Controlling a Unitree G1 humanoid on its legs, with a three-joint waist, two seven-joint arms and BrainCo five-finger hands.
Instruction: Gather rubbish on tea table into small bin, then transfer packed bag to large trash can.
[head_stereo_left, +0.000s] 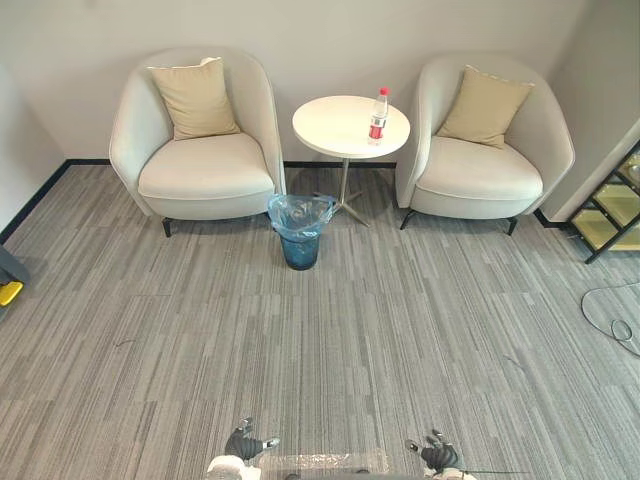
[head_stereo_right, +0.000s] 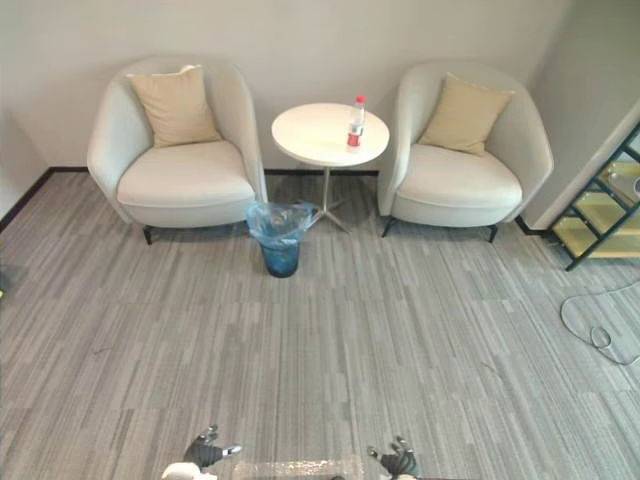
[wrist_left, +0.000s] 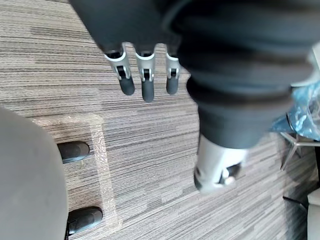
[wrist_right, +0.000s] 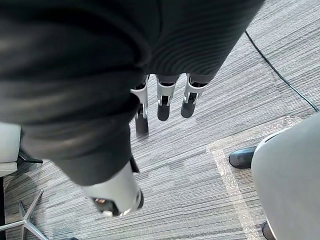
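A round white tea table (head_stereo_left: 335, 135) stands between two armchairs at the far side of the room. On it a clear bottle (head_stereo_left: 378, 116) with a red cap and red label stands upright near its right edge. In front of the table, on the carpet, sits a small blue bin (head_stereo_left: 300, 230) lined with a clear blue bag. My left hand (head_stereo_left: 246, 442) and right hand (head_stereo_left: 436, 453) hang low at the near edge, far from the table. Both are open and empty, with fingers (wrist_left: 145, 75) and fingers (wrist_right: 162, 100) hanging relaxed over the carpet.
A cream armchair (head_stereo_left: 195, 140) with a tan cushion stands left of the table, and another armchair (head_stereo_left: 485, 145) right of it. A black-framed shelf (head_stereo_left: 610, 205) stands at the far right. Grey striped carpet stretches between me and the furniture.
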